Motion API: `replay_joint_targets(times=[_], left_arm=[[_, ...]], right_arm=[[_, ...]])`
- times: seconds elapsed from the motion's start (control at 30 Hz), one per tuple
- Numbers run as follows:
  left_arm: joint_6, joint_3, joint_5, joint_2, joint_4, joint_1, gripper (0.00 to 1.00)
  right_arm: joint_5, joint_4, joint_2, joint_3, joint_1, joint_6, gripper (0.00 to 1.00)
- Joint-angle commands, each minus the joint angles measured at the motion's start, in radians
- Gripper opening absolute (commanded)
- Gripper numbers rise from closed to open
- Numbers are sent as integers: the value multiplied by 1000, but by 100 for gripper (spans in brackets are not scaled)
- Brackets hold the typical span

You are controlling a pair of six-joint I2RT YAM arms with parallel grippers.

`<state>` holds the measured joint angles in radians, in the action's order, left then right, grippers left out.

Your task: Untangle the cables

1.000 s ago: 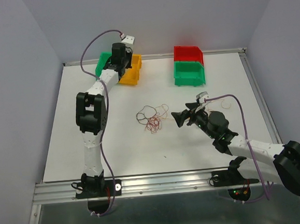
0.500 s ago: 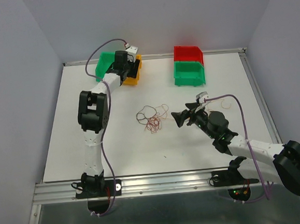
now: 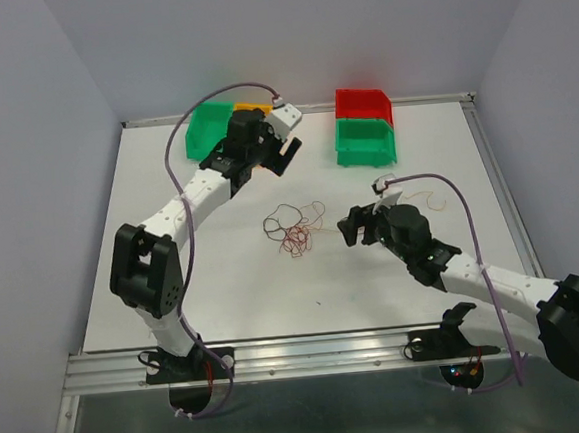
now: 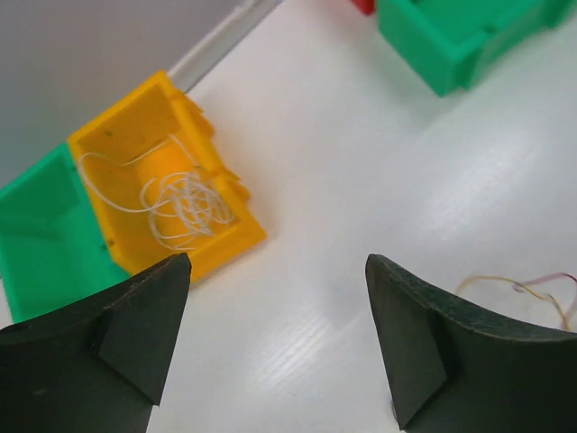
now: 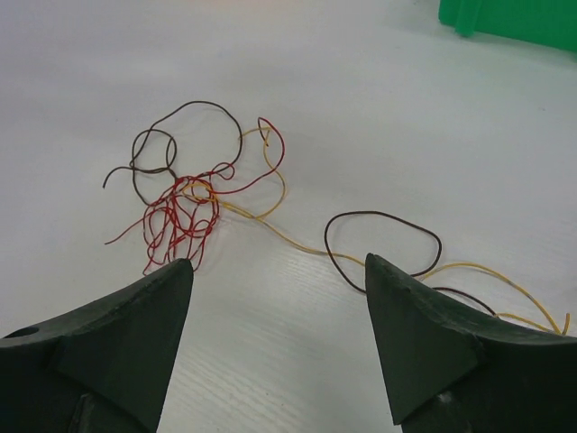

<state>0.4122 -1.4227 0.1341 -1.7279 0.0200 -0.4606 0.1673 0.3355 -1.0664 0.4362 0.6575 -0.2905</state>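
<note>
Red, yellow and dark hair-thin wiry cables (image 3: pixel 296 230) are lying knotted at centre of the top view, probably light and springy. You're holding the right gripper (image 5: pixel 278 271) spread beside them; your left gripper (image 4: pixel 275 271) is hanging apart too. Try pinching the free dark loop (image 5: pixel 203 103).

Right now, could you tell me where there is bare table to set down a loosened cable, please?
The near strip of the table, in front of the cable tangle, is bare. So is the far right corner beside the stacked bins. The middle is crowded: the tangle lies there, with the right gripper close beside it.
</note>
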Motion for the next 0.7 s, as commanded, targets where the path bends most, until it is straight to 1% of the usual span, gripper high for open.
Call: replay_joint_targets(times=[0.0, 0.1, 0.23, 0.33, 0.47, 0.57, 0.63, 0.67], left_arm=[[100, 125, 44, 24, 96, -81, 90], [109, 217, 87, 24, 55, -85, 90], [131, 275, 18, -42, 3, -87, 86], [132, 280, -8, -88, -2, -87, 84], [116, 266, -40, -104, -3, -85, 82], [114, 257, -74, -120, 9, -84, 78], [111, 243, -79, -136, 37, -85, 67], [109, 232, -76, -151, 43, -85, 59]], right_arm=[[-15, -20, -9, 45, 2, 0, 78], [-48, -12, -84, 74, 2, 11, 78], [-60, 17, -154, 110, 2, 7, 77], [-69, 39, -187, 125, 2, 8, 77], [-77, 46, -198, 130, 2, 8, 77], [-71, 48, -185, 122, 2, 10, 77], [-60, 48, -175, 118, 2, 8, 77], [-58, 48, -169, 111, 2, 7, 77]])
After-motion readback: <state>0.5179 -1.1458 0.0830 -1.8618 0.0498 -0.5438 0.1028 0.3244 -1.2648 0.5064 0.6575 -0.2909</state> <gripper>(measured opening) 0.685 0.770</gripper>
